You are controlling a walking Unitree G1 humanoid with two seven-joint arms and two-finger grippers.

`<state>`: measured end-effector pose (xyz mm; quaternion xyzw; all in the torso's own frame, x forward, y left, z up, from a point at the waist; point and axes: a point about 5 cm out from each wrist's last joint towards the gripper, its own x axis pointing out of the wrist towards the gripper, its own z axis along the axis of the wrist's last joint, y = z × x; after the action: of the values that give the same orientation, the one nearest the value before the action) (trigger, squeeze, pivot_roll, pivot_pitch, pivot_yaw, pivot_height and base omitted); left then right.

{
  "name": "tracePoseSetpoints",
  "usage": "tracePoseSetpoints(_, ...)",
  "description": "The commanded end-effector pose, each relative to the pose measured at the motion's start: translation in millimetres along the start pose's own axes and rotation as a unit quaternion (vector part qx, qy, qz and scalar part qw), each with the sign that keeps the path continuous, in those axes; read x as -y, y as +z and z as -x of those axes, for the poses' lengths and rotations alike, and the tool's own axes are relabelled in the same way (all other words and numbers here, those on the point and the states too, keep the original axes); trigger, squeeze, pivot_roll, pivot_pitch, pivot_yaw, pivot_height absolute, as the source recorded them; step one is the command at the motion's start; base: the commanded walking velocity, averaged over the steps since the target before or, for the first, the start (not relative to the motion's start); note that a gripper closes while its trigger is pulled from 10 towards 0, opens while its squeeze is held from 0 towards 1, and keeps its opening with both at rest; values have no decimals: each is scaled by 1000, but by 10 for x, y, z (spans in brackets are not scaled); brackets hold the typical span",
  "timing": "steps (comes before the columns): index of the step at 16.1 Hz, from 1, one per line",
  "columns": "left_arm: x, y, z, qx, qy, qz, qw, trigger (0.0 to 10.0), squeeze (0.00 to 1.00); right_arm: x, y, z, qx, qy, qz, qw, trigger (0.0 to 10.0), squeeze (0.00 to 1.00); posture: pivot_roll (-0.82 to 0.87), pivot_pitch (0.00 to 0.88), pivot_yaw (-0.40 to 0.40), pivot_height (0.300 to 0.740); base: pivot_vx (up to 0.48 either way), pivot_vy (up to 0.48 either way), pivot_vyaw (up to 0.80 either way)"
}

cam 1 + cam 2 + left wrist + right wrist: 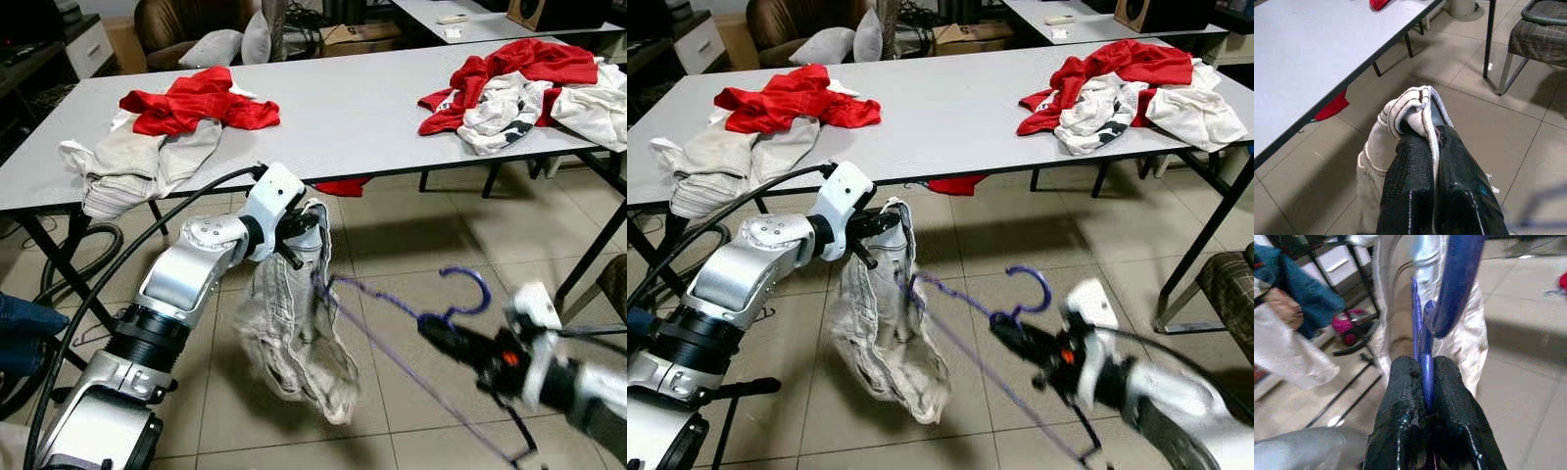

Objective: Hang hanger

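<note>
Up front, in the left eye view, we see the left end effector (299, 238) raised in front of the grey tabletop (353, 108), its two black fingers pinched together on the top edge of a pale, crumpled garment (294, 333) that hangs down from it above the tiled floor (411, 235). Beside it, the right end effector (436, 331) is clamped on the neck of a blue wire hanger (431, 323); the hook curls up above the fingers, and one arm of the hanger reaches across to touch the hanging garment. On the tabletop lie a red shirt (196, 100) on top of beige clothes (137, 162) toward the left, and a heap of red and white clothes (529, 88) toward the right.

Turning to the right eye view, we see the same scene: the hanger's hook (1029, 289) stands just above the right end effector, and the garment hangs from the left one.

From the left wrist view, we see the fingers (1410, 191) closed tight on a folded, seamed edge of the pale cloth, with the tabletop's edge and a chair (1542, 39) beyond.

From the right wrist view, we see the fingers (1400, 396) shut on the blue wire, the pale garment hanging just behind it.
</note>
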<state>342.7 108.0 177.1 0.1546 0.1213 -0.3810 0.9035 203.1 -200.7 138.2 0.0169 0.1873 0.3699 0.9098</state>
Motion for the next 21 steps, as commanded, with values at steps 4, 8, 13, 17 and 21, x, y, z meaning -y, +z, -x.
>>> tracePoseSetpoints(4,-70,295,90,38,19,-55,998,0,0,194,-104,35,-44,-108,-28,993,10000,0,-61,0,65,740,0,0,0)
tracePoseSetpoints(8,137,438,17,68,-31,-52,996,0,0,165,-102,-109,-44,-105,-22,993,10000,0,-70,0,69,740,0,0,0)
tracePoseSetpoints(13,328,618,-89,109,-59,2,992,0,0,248,-72,-526,-16,-96,-18,995,10000,0,-66,0,76,740,0,0,0)
tracePoseSetpoints(17,171,721,-4,124,-35,13,992,0,0,380,-62,-627,-7,-164,-39,986,10000,0,-58,0,68,740,0,0,0)
tracePoseSetpoints(21,196,754,110,112,-75,4,991,0,0,451,-38,-723,38,-187,-68,979,10000,0,-53,0,74,740,0,0,0)
